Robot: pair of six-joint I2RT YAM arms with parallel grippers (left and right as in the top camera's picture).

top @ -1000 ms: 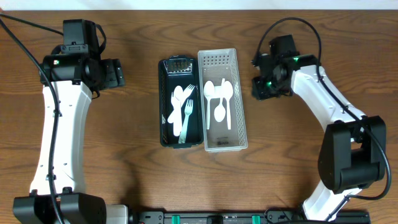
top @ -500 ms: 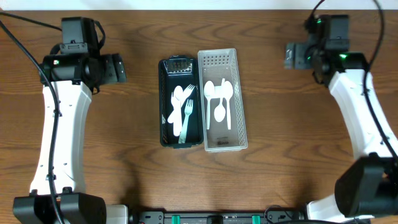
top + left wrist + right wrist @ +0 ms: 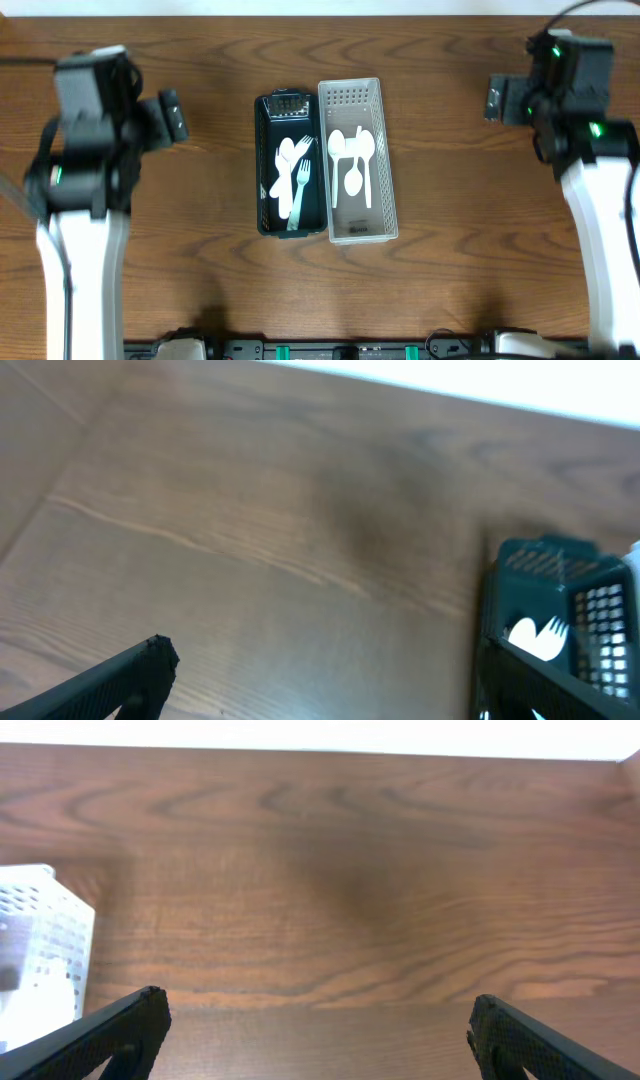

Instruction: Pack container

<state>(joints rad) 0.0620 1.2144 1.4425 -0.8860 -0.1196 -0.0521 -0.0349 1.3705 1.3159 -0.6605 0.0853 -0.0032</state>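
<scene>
A black container and a white slotted container stand side by side at the table's centre. White forks and a spoon lie in the black one, and three white spoons lie in the white one. My left gripper hangs open and holds nothing, well left of the black container; both fingertips show in the left wrist view. Far right of the white container, my right gripper is open over bare wood, with nothing between its fingers.
Bare brown wood surrounds both containers. The table's far edge lies close beyond both grippers. The white arm links run down the left and right sides of the overhead view.
My right gripper has drawn away from beside the white container to the far right and has opened. The left arm has shifted a little left and nearer the camera.
</scene>
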